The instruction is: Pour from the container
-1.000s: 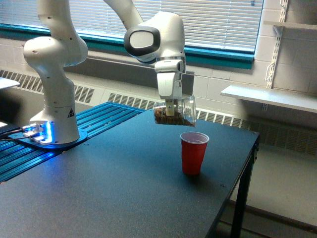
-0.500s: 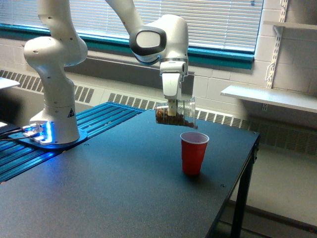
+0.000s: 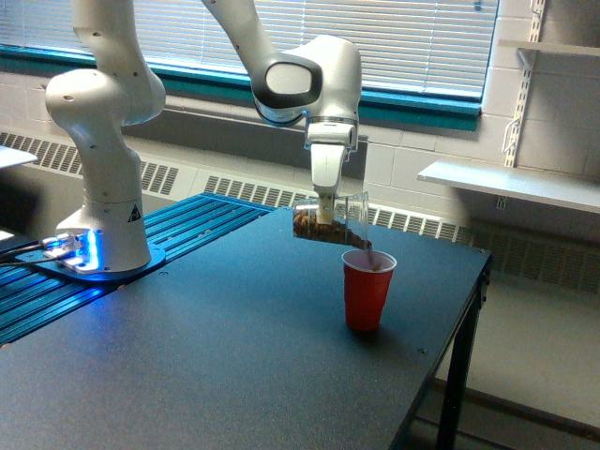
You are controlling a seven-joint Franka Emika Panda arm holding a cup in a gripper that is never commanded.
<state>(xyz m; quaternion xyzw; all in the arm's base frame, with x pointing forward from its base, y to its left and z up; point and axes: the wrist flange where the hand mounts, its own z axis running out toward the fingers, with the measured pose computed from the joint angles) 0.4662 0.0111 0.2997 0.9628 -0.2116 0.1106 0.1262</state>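
Claw [image 3: 323, 214] clamped on the tipped container [image 3: 330, 219], brown contents spilling from its rim into the red cup [image 3: 367, 290] below

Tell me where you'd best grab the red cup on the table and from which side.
Judging from this one view, take the red cup around its upper wall, just under the rim, coming in level from the exterior view's right. It stands upright and widens toward the top. The pincer with the clear container crowds the space above and to the left.
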